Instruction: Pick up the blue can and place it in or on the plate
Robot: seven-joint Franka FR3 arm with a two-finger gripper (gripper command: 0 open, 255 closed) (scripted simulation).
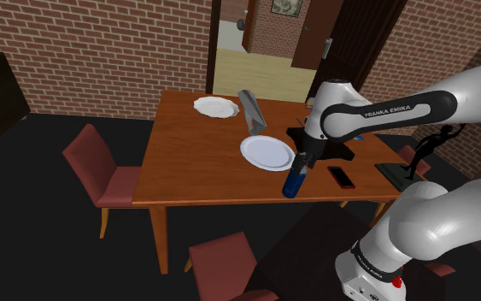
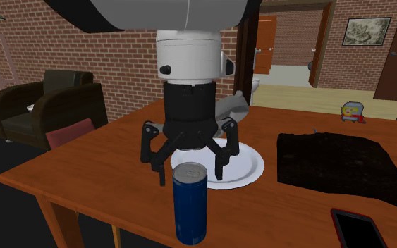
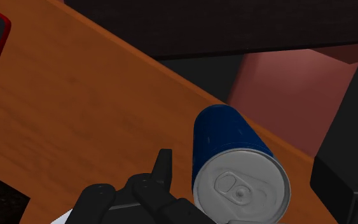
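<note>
The pincer point(image 2: 187, 160) is hanging spread wide open and is holding nothing. It is hovering right over the blue can point(image 2: 190, 208), with one finger on each side of the can's top. The can is standing up near the edge of the table point(image 2: 84, 176), just beside the white plate point(image 2: 249, 168). A red phone point(image 2: 362, 227) is lying close by.

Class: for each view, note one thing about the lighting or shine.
Shoulder view: the table is evenly lit, while the floor around it is very dim. Second exterior view: the blue can shades darker toward its edges. Wrist view: the can's grey top reads pale, without glare.
</note>
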